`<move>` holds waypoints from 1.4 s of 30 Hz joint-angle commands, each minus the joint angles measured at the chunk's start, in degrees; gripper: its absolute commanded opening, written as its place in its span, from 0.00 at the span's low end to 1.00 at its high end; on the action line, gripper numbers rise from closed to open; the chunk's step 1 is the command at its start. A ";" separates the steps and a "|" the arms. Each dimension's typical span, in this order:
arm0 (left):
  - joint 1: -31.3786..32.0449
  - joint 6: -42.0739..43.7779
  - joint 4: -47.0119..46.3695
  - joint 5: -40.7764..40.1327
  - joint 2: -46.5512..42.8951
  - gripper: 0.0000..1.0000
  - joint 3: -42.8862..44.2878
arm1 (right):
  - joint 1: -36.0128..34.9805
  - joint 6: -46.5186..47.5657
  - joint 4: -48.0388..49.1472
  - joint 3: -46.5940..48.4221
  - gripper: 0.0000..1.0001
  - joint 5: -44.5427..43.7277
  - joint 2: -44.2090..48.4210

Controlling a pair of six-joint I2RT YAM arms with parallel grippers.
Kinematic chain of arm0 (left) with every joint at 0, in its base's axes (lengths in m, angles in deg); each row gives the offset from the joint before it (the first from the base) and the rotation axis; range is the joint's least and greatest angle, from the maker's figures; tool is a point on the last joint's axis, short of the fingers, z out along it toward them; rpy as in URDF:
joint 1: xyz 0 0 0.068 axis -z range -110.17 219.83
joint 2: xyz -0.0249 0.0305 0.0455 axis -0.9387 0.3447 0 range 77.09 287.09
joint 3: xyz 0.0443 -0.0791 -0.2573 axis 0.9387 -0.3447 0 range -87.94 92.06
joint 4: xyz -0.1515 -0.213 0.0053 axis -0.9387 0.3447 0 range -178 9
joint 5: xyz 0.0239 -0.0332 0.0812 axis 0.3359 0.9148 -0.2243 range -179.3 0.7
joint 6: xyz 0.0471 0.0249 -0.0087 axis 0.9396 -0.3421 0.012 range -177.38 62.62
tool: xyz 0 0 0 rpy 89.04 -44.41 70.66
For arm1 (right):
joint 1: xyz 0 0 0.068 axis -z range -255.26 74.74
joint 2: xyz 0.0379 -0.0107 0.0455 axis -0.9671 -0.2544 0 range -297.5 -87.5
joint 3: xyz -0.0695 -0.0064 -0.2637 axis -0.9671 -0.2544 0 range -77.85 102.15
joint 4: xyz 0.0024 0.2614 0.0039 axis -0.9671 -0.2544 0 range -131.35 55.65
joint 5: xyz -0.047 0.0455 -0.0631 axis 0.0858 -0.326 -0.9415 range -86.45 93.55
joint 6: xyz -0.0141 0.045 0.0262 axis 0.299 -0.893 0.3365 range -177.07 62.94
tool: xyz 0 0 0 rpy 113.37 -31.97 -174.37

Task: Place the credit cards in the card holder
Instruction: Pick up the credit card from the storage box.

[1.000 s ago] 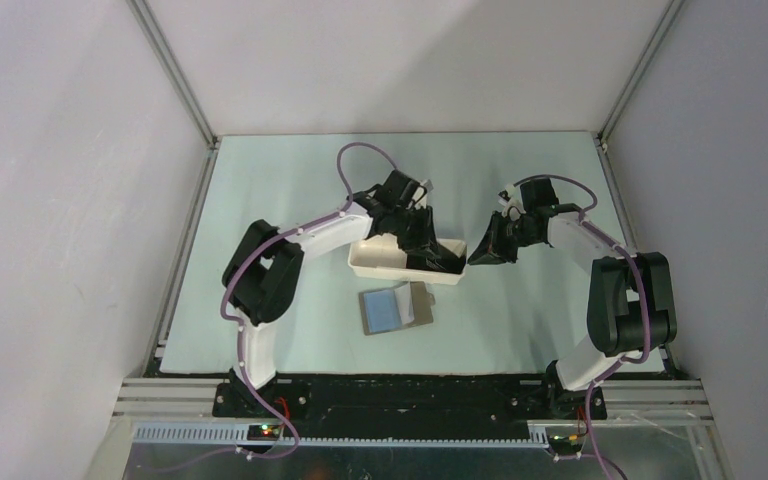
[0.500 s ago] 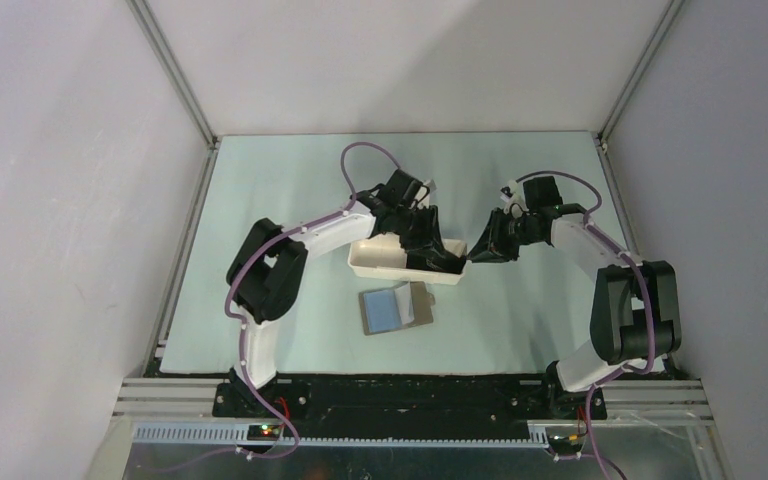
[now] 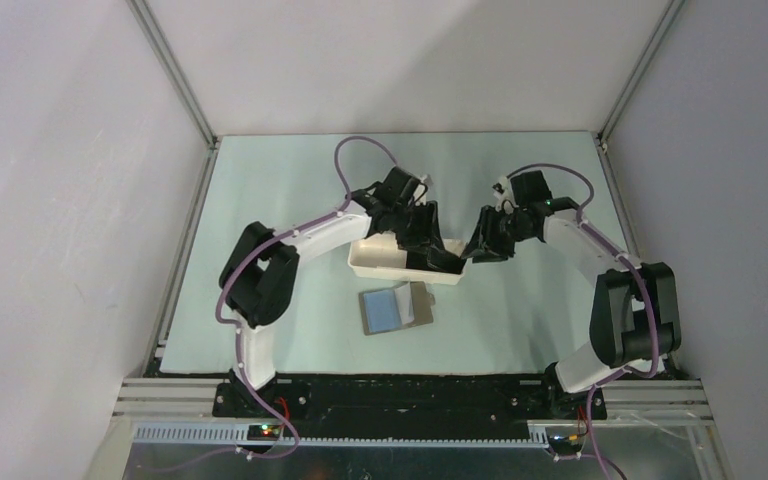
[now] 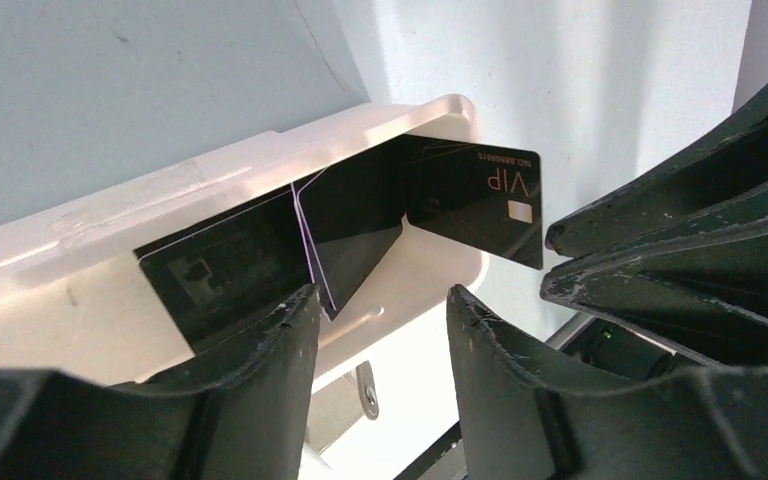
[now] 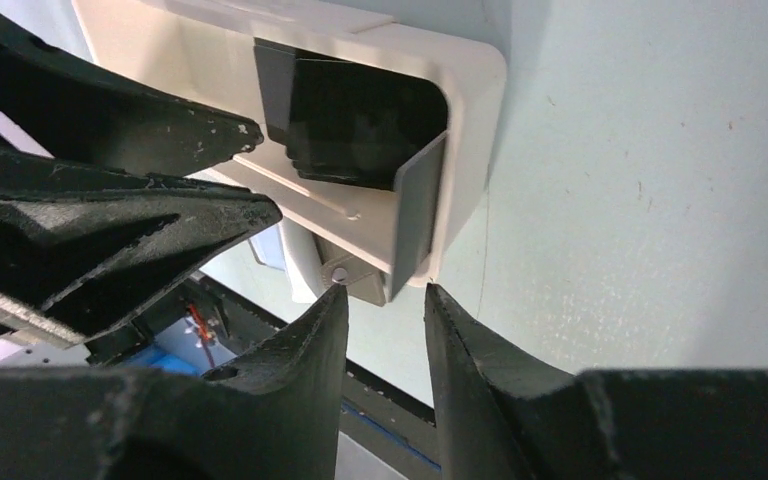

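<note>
Several black credit cards [image 4: 350,215] lie in a long white tray [image 3: 380,262]. One card marked VIP [image 4: 475,205] leans over the tray's right end wall and shows edge-on as a grey card [image 5: 415,215] in the right wrist view. My left gripper [image 4: 380,305] is open above the tray's right end, with nothing between its fingers. My right gripper [image 5: 384,295] is open just short of the leaning card's lower edge, not touching it. The card holder [image 3: 395,308] lies unfolded in front of the tray, blue pocket up; its snap tab [image 5: 345,275] shows under the tray's corner.
The two grippers [image 3: 452,252] nearly meet at the tray's right end [image 5: 470,150]. The right gripper's fingers [image 4: 660,230] fill the right side of the left wrist view. The grey walls of the cell stand round the pale green mat [image 3: 540,320].
Both grippers have opened. The right gripper has moved up slightly at the tray's end, by the card, which now leans on the end wall.
</note>
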 commanded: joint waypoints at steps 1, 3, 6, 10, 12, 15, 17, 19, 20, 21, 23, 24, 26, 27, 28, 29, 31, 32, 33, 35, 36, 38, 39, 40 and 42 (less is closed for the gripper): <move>0.07 2.34 -0.84 -4.48 -7.71 0.57 -0.66 | -3.94 1.06 -4.20 6.40 0.36 -9.30 -0.52; -0.03 2.70 -0.80 -5.98 -9.76 0.59 -1.23 | -5.68 1.27 -5.55 8.07 0.33 -12.13 -1.30; -0.35 3.08 -0.84 -7.75 -13.21 0.62 -2.19 | -7.78 1.57 -7.61 10.73 0.29 -17.25 -2.55; -1.07 3.30 -0.80 -8.31 -16.54 0.64 -3.65 | -10.63 2.13 -11.18 14.04 0.28 -23.74 -4.77; -1.44 3.42 -0.83 -8.32 -17.87 0.65 -4.53 | -12.14 2.29 -12.41 15.28 0.28 -26.31 -5.57; -2.04 3.55 -0.80 -8.19 -19.72 0.66 -6.10 | -13.44 2.37 -14.08 16.87 0.27 -29.14 -6.71; -2.18 3.64 -0.78 -8.27 -20.61 0.66 -6.98 | -14.17 2.41 -14.77 17.56 0.28 -30.46 -7.22; -2.36 3.76 -0.81 -8.47 -21.34 0.66 -7.82 | -14.98 2.44 -14.99 17.98 0.29 -31.28 -7.33; -2.44 3.77 -0.83 -8.45 -21.49 0.66 -8.08 | -15.39 2.43 -14.94 18.02 0.30 -31.47 -7.02; -2.47 3.86 -0.84 -8.37 -21.74 0.66 -8.44 | -15.53 2.42 -14.69 18.12 0.30 -31.31 -6.76; -2.55 4.01 -0.81 -8.24 -22.00 0.66 -9.05 | -15.79 2.43 -14.14 18.08 0.33 -30.13 -5.82; -2.58 4.05 -0.83 -8.20 -22.09 0.66 -9.23 | -15.81 2.38 -13.99 18.07 0.35 -29.89 -5.03; -2.70 4.18 -0.79 -8.14 -22.34 0.67 -9.56 | -15.83 2.27 -13.55 18.07 0.38 -29.36 -3.57; -2.73 4.20 -0.77 -8.16 -22.53 0.67 -9.82 | -15.80 2.25 -13.33 18.06 0.39 -29.41 -3.06; -2.71 4.26 -0.81 -8.15 -22.64 0.67 -9.92 | -15.82 2.29 -13.19 18.06 0.40 -29.54 -2.26; -2.74 4.32 -0.77 -8.16 -22.67 0.67 -10.15 | -15.75 2.32 -12.93 18.06 0.41 -29.81 -1.92; -2.82 4.43 -0.78 -8.15 -22.82 0.67 -10.45 | -15.55 2.42 -12.92 18.14 0.44 -30.18 -1.36; -2.84 4.46 -0.82 -8.16 -22.87 0.67 -10.59 | -15.52 2.42 -13.24 18.30 0.45 -30.36 -1.39; -2.80 4.47 -0.80 -8.25 -22.92 0.67 -10.87 | -15.50 2.51 -13.36 18.36 0.45 -30.58 -1.58; -2.79 4.52 -0.80 -8.35 -23.06 0.67 -11.28 | -15.55 2.54 -13.86 18.60 0.46 -30.82 -1.94; -2.77 4.55 -0.79 -8.35 -23.17 0.67 -11.54 | -15.52 2.52 -14.04 18.61 0.47 -30.90 -1.94; -2.82 4.56 -0.76 -8.42 -23.27 0.68 -12.02 | -15.64 2.51 -13.94 18.59 0.47 -31.32 -2.04; -2.78 4.52 -0.76 -8.43 -23.34 0.68 -12.12 | -15.68 2.44 -13.89 18.64 0.47 -31.44 -2.35; -2.81 4.59 -0.76 -8.39 -23.44 0.68 -12.37 | -15.68 2.43 -13.86 18.71 0.47 -31.47 -2.58; -2.89 4.60 -0.82 -8.29 -23.53 0.68 -12.65 | -15.74 2.42 -13.99 18.73 0.47 -31.58 -3.56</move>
